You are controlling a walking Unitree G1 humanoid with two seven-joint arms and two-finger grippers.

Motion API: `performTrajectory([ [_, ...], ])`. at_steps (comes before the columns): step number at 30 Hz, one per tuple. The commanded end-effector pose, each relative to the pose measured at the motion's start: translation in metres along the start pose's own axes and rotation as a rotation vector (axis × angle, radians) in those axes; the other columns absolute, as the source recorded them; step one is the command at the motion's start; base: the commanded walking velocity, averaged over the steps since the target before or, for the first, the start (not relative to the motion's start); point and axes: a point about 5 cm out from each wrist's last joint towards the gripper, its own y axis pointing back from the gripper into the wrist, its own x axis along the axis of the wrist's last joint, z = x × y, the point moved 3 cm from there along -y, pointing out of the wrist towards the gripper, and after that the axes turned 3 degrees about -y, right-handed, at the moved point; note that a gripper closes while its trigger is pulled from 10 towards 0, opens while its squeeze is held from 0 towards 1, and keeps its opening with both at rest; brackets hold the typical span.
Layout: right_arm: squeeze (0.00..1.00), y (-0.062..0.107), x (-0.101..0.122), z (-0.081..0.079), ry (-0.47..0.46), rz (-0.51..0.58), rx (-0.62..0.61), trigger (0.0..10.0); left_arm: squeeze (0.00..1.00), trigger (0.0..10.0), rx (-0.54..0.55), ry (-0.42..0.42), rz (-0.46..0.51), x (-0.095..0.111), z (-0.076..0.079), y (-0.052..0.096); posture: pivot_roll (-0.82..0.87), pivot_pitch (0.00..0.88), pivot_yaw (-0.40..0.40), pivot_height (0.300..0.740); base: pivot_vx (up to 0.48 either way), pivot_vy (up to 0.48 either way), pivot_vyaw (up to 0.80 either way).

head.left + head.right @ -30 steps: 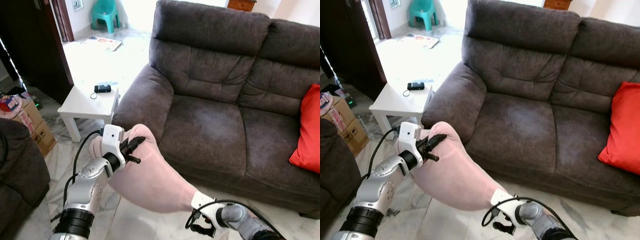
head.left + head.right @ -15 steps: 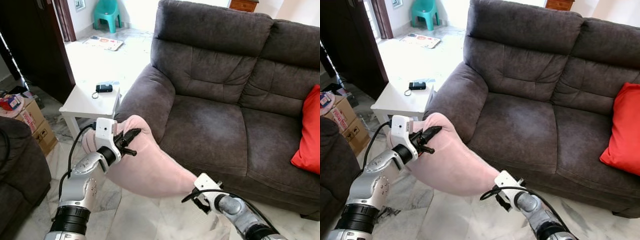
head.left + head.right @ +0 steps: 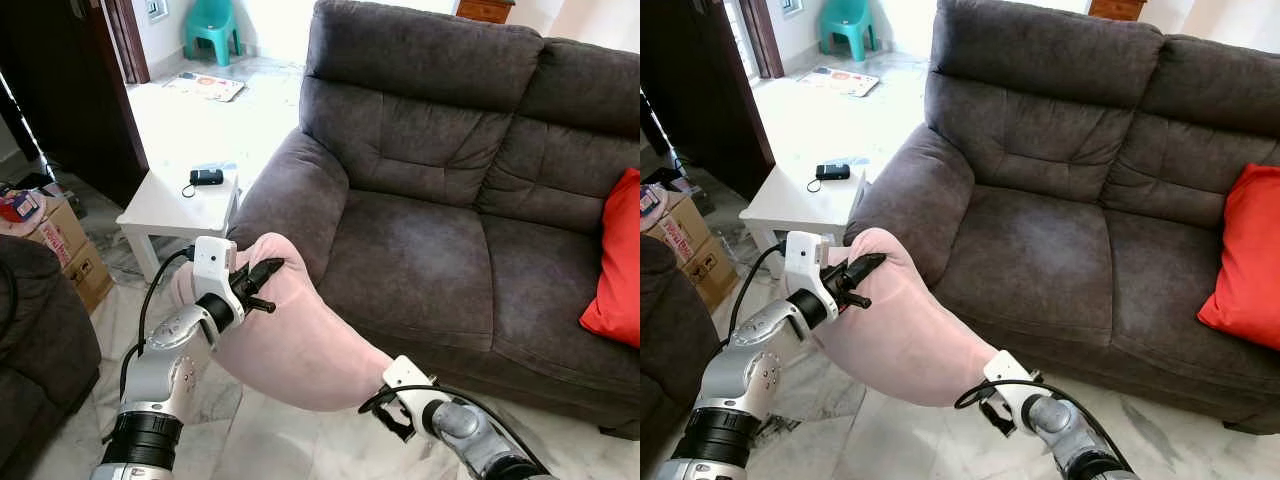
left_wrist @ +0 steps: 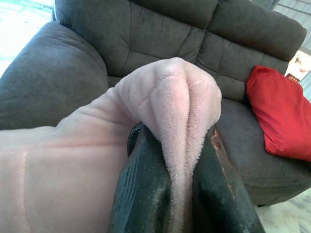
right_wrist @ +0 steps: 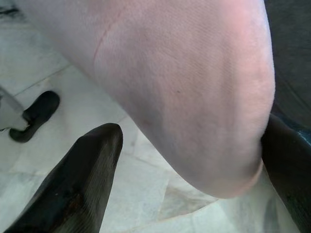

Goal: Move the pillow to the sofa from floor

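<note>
My left gripper (image 3: 262, 283) pinches the soft pink plush pillow (image 3: 290, 345), my right gripper (image 5: 189, 160) straddles it spread; the dark grey fabric sofa (image 3: 420, 260) awaits.

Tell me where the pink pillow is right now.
The pink pillow is off the floor in front of the sofa's left armrest, its upper corner pinched by the left gripper, its lower end at the right gripper.

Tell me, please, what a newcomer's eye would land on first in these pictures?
Most striking is the pink pillow held off the floor in front of the dark sofa, pinched at one corner by the left end effector. The right end effector cradles its lower end, fingers spread. A red cushion brightens the sofa's right seat.
</note>
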Motion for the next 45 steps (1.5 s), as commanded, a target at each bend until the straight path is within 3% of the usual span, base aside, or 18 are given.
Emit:
performTrajectory([
  [1,0.0,0.001,-0.009,-0.002,-0.008,-0.034,0.014,10.0,0.0,10.0,-0.061,-0.037,0.122,0.035,0.012,-0.006,0.12,0.0,-0.103,0.74,0.0,0.0,0.0],
  [3,0.0,0.002,-0.011,0.001,0.031,-0.048,0.005,10.0,0.0,10.0,-0.061,-0.034,0.124,0.035,0.012,-0.007,0.13,0.0,-0.106,0.74,0.0,0.0,0.0],
  [10,0.0,0.005,-0.011,0.019,0.011,-0.06,-0.115,10.0,0.0,10.0,-0.066,-0.027,0.129,0.037,0.013,-0.007,0.12,0.0,-0.105,0.74,0.0,0.0,0.0],
  [23,0.0,0.004,-0.013,0.015,-0.052,-0.042,-0.106,10.0,0.0,10.0,-0.112,0.013,0.142,0.042,0.019,-0.008,0.13,0.0,-0.102,0.74,0.0,0.0,0.0],
  [32,0.0,0.004,-0.01,0.015,-0.08,-0.024,-0.101,10.0,0.0,10.0,-0.123,0.104,0.208,0.057,0.017,-0.008,0.13,0.0,-0.102,0.74,0.0,0.0,0.0],
  [33,0.0,0.003,-0.006,0.015,-0.109,-0.001,-0.107,0.0,0.0,10.0,-0.121,0.104,0.207,0.057,0.017,-0.008,0.13,0.0,-0.101,0.74,0.0,0.0,0.0],
  [45,0.0,0.003,0.003,0.019,-0.201,0.058,-0.125,0.0,0.0,10.0,-0.137,0.143,0.212,0.058,0.019,-0.009,0.13,0.0,-0.099,0.74,0.0,0.0,0.0],
])
